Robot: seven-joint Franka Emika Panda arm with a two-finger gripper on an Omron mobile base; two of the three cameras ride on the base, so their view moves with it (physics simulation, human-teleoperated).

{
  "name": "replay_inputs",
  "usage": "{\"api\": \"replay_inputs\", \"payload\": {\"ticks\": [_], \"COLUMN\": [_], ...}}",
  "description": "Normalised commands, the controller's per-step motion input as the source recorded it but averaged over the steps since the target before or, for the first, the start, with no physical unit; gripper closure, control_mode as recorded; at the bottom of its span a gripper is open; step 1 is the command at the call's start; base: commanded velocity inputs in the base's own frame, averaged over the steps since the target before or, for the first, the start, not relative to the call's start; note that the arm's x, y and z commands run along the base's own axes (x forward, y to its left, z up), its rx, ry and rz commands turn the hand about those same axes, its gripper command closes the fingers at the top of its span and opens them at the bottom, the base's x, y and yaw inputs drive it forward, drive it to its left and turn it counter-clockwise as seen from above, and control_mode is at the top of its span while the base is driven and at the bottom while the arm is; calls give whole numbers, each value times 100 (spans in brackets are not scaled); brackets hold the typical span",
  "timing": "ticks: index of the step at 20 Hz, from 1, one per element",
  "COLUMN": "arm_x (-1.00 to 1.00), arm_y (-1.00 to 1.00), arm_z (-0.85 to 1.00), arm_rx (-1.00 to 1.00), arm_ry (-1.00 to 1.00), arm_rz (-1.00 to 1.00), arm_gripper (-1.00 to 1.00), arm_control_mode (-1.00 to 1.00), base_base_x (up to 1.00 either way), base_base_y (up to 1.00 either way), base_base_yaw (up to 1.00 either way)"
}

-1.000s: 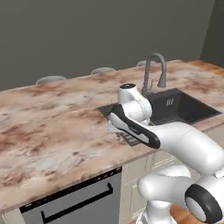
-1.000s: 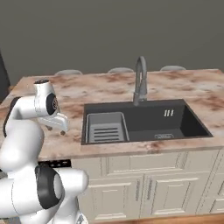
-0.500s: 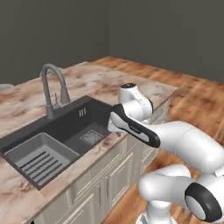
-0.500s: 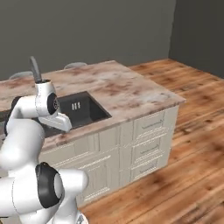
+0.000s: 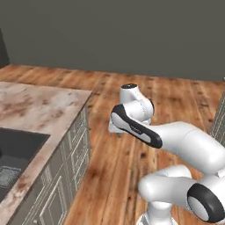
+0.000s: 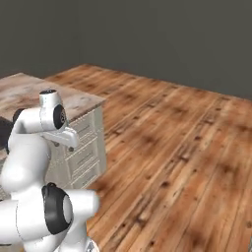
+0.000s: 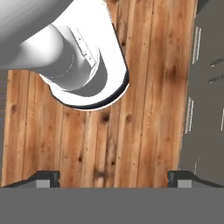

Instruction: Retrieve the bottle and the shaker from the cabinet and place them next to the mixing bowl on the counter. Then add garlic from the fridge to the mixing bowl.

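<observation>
Our gripper (image 7: 113,175) hangs folded over the wooden floor (image 7: 109,131), jaws apart and empty. The counter (image 5: 39,105) ends at its corner just beside us, cream drawers (image 6: 83,142) below. Beyond lies bare floor and a dark wall (image 6: 162,39). We judge the drive should finish before reaching for the cabinet.

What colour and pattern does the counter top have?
The counter is pinkish-beige marble with brown veining, seen best in the left base view.
</observation>
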Motion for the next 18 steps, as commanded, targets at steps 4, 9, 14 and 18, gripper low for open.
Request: {"api": "replay_inputs", "payload": {"ticks": [4,9,14,18], "arm_x": [0,0,0,0], "arm_y": [0,0,0,0], "arm_z": [0,0,0,0], "arm_rx": [0,0,0,0], "arm_ry": [0,0,0,0], "arm_rz": [0,0,0,0], "arm_gripper": [-100,-100,-100,-100], "arm_control_mode": [100,100,100,100], "base_base_x": [0,0,18,54], "base_base_y": [-10,4,24,79], "base_base_yaw": [-86,-89,-83,-61]}}
